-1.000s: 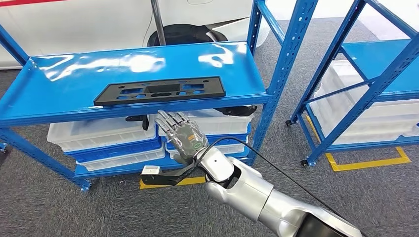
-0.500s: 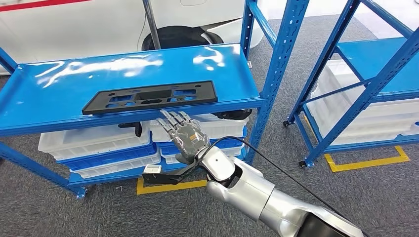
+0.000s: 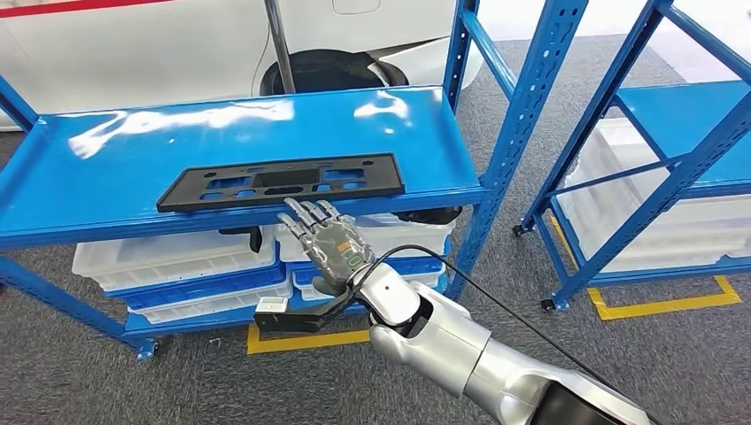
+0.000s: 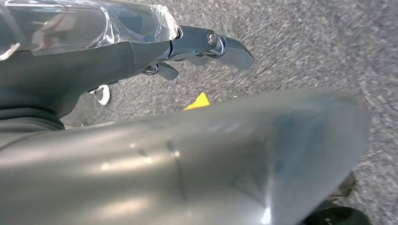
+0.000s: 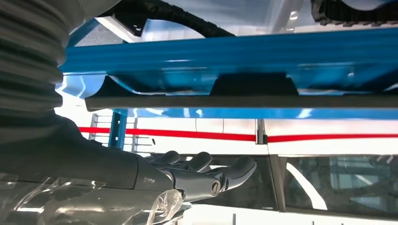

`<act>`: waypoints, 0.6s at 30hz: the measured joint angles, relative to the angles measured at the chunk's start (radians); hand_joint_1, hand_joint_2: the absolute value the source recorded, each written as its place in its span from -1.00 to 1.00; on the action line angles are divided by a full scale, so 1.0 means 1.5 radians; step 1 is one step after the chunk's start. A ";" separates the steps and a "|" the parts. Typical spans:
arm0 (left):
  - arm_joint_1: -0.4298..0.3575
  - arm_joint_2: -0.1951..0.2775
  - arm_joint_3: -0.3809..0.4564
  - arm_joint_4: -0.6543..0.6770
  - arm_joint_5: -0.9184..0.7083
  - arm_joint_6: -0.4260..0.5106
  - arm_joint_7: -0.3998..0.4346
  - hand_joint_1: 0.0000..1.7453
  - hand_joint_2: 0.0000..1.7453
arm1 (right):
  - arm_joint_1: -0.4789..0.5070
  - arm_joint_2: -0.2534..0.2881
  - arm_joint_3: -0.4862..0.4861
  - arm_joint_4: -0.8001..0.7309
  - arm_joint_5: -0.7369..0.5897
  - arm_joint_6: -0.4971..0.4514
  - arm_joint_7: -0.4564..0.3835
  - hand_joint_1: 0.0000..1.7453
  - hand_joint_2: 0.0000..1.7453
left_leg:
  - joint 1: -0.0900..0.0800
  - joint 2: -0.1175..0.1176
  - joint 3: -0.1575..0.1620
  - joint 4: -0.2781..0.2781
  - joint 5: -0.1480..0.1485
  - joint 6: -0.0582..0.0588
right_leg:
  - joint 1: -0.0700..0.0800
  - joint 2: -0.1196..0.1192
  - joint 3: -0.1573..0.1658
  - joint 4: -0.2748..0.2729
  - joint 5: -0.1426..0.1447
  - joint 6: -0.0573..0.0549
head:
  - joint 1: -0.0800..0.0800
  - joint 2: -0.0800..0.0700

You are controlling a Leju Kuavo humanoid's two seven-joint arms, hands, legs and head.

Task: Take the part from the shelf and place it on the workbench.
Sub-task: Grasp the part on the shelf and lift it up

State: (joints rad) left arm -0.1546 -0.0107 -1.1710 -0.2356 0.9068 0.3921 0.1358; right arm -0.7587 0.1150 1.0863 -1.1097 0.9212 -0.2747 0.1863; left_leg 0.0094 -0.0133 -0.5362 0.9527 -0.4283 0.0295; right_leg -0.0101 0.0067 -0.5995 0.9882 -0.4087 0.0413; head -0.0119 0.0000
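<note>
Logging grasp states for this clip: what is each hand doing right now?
Left hand: open, empty.
Right hand: open, empty, fingers extended just below the black part.

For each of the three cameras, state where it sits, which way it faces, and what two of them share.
Head view: high on the body, looking forward and down at the blue shelf, black part and right hand.
Left wrist view: behind the left hand, facing grey floor.
Right wrist view: behind the right hand, facing the shelf edge.
Shared: head and right wrist views both show right hand, shelf and part.
</note>
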 joint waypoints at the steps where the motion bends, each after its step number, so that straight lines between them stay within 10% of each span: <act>1: 0.000 0.000 0.000 0.000 0.000 0.000 0.000 -1.00 -1.00 | 0.000 0.000 0.000 0.000 0.000 0.000 0.000 -1.00 1.00 | -0.001 0.000 0.000 0.000 -0.002 -0.004 | 0.002 0.001 0.004 -0.010 -0.001 -0.003 | 0.000 0.000; 5: -0.001 0.000 0.000 0.000 0.000 0.000 0.000 -1.00 -1.00 | -0.001 0.001 0.000 0.000 0.000 0.000 -0.001 -1.00 1.00 | 0.003 0.003 -0.013 0.027 -0.022 -0.017 | 0.001 0.002 0.007 -0.015 -0.003 -0.019 | 0.000 0.000; 8: -0.001 0.000 0.000 0.000 0.000 0.000 0.000 -1.00 -1.00 | 0.000 0.002 0.000 0.000 0.000 0.000 -0.001 -1.00 1.00 | 0.005 0.004 -0.083 0.162 -0.077 -0.025 | 0.000 0.001 0.011 -0.015 -0.008 -0.028 | -0.001 0.000; 10: 0.000 0.000 0.000 0.000 0.000 0.000 0.000 -1.00 -1.00 | 0.001 0.001 0.000 0.000 0.000 0.002 -0.001 -1.00 1.00 | 0.006 0.004 -0.118 0.213 -0.080 -0.028 | 0.000 0.002 0.015 -0.015 -0.012 -0.030 | -0.001 0.000; 14: 0.000 0.000 0.000 0.000 0.000 0.000 0.000 -1.00 -1.00 | 0.001 0.002 0.000 0.000 -0.001 0.003 -0.001 -1.00 1.00 | 0.007 0.005 -0.061 0.054 0.021 -0.024 | 0.001 0.006 0.033 -0.015 -0.025 -0.022 | -0.001 0.000; 18: -0.001 0.000 0.000 0.000 0.001 0.000 0.000 -1.00 -1.00 | 0.001 0.002 0.000 0.000 -0.001 0.004 -0.001 -1.00 1.00 | 0.003 0.005 -0.038 0.005 0.026 -0.011 | 0.005 0.007 0.036 -0.016 -0.033 -0.010 | -0.001 0.000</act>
State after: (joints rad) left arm -0.1558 -0.0110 -1.1711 -0.2357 0.9082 0.3918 0.1357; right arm -0.7578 0.1176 1.0870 -1.1095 0.9191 -0.2693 0.1842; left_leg 0.0141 -0.0059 -0.5928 0.9605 -0.3887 0.0132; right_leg -0.0033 0.0167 -0.5455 0.9645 -0.4590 0.0259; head -0.0134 0.0000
